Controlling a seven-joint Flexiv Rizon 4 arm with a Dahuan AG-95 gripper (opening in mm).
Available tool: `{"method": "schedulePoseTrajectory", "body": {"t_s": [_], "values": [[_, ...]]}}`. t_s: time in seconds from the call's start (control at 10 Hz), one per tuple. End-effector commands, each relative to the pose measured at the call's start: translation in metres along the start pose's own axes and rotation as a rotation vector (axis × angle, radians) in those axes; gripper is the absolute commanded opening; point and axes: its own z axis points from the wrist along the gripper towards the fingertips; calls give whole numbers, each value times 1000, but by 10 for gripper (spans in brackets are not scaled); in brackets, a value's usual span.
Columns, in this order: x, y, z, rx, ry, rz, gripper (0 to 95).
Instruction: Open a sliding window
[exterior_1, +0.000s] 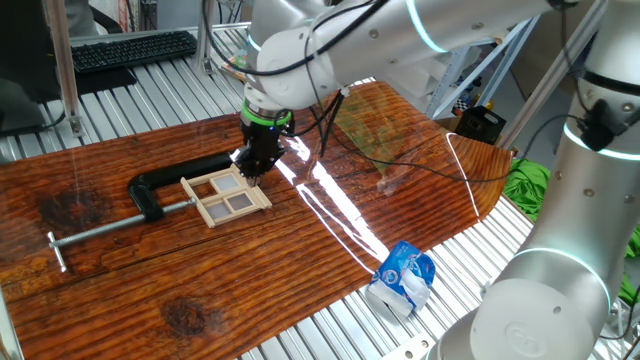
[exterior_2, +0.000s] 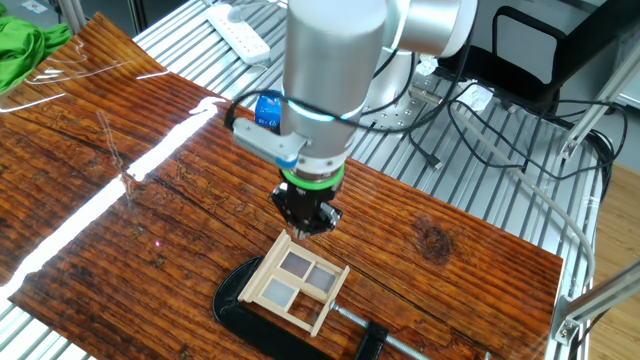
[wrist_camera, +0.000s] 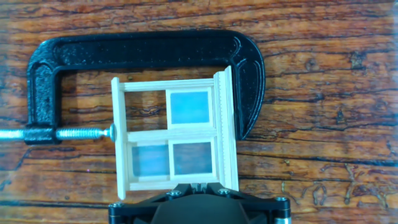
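Sliding window (wrist_camera: 174, 143) lies flat on the table (exterior_1: 330, 250), held across its width in a black C-clamp (wrist_camera: 143, 53). Pale wood frame, crossbars making four panes. In the hand view, three panes show greyish-blue translucent panels; the upper-left pane shows bare table grain through it. The clamp's arc runs along the window's far side and down one end; its screw (wrist_camera: 68, 132) presses a small pad against the opposite frame edge at the middle crossbar.

In one fixed view the window (exterior_1: 226, 194) sits near the table's middle, with the clamp body (exterior_1: 160, 185) and long threaded rod (exterior_1: 100, 230) reaching away from it. The other fixed view shows the window (exterior_2: 297, 284) close to the table's near edge.

Fingers (exterior_1: 252, 163) hang directly above one long edge of the frame, pointing down. From the other fixed view the fingers (exterior_2: 306, 222) sit just over the frame's far rail. Tips appear close together; cannot tell whether they touch the wood, but they do not grip anything.

Past the table edge, on the slatted metal bench, a crumpled blue-and-white packet (exterior_1: 402, 277). A keyboard (exterior_1: 130, 48) lies at the back.
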Motion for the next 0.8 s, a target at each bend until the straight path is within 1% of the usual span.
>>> {"method": "schedulePoseTrajectory", "body": {"t_s": [0.1, 0.3, 0.4, 0.8], "values": [[-2, -2, 3, 5, -4, 2, 0], [-5, -2, 7, 7, 0, 2, 0], [-7, -2, 6, 13, 7, -2, 0], [-7, -2, 6, 17, 12, 23, 0]]}}
